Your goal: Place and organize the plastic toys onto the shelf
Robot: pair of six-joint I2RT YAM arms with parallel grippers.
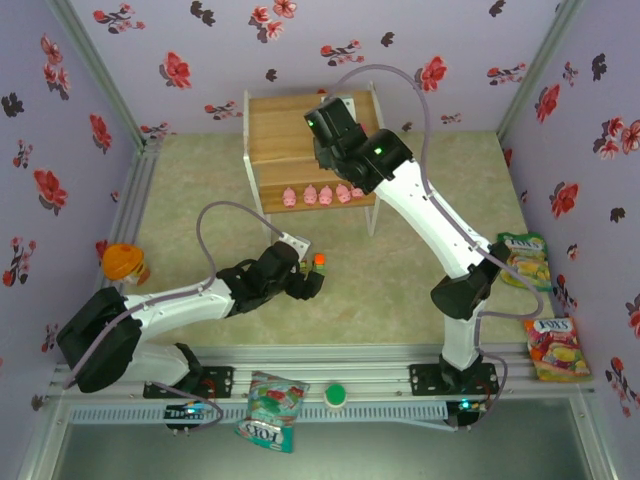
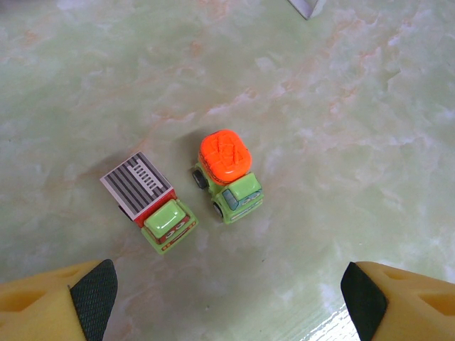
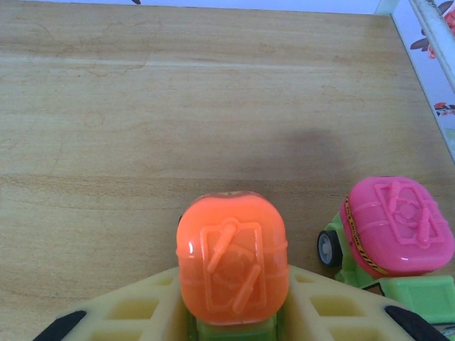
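The shelf stands at the back of the table, and several pink pigs line its lower board. My right arm reaches over its top board. The right gripper is shut on an orange-topped green car, just over the wood. Beside it, a pink-topped car stands on the board. My left gripper hangs open above the table with nothing between its fingers. Just ahead of it sit an orange-topped car and a stripe-topped truck. From above, the left gripper is in front of the shelf.
A round orange-topped item sits at the left. Snack bags lie at the right and on the near rail, next to a green round item. Flowered walls close in three sides.
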